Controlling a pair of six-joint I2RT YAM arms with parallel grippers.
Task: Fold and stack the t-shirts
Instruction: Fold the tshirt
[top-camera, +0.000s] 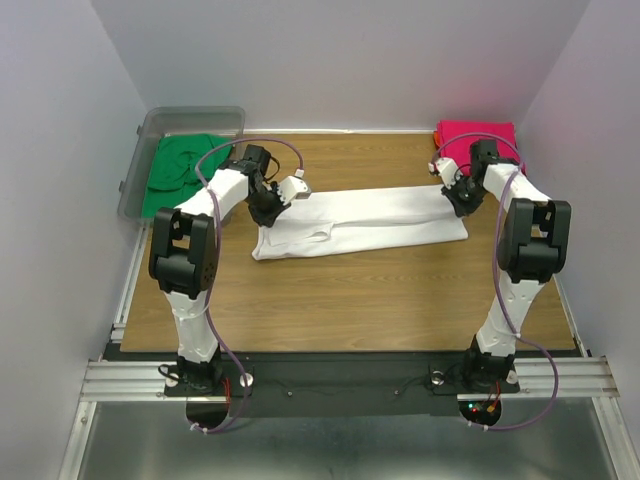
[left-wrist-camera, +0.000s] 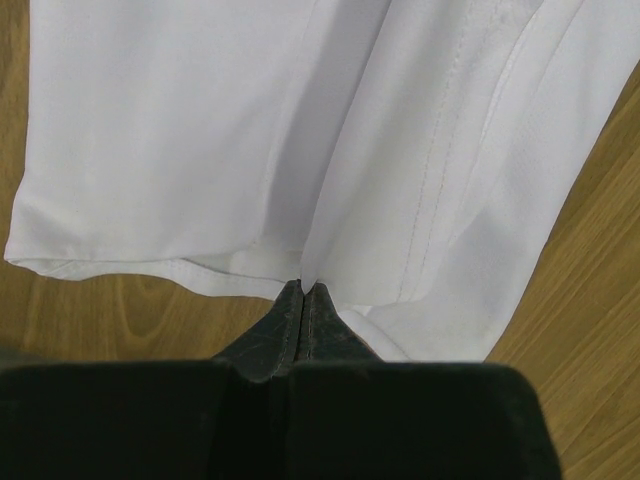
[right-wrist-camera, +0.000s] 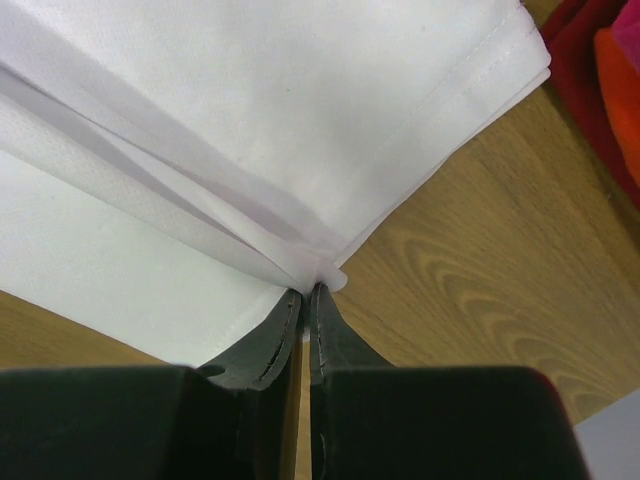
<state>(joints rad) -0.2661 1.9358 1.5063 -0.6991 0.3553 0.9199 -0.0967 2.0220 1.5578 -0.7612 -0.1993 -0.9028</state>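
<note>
The white t-shirt (top-camera: 355, 223) lies across the middle of the table as a long narrow folded strip. My left gripper (top-camera: 266, 212) is shut on the strip's left end, pinching the cloth (left-wrist-camera: 330, 150) at its fingertips (left-wrist-camera: 305, 288). At the right end my right gripper (top-camera: 462, 204) is shut on a bunched fold of the white t-shirt (right-wrist-camera: 250, 110), close to its hem. A magenta pink t-shirt (top-camera: 475, 140) lies folded at the back right corner, with red-orange cloth (right-wrist-camera: 620, 90) showing on it in the right wrist view. A green t-shirt (top-camera: 180, 172) rests in the bin.
A clear grey plastic bin (top-camera: 160, 125) stands at the back left, just off the wooden table (top-camera: 350, 300). White walls close in the left, back and right sides. Bare wood lies in front of the white strip.
</note>
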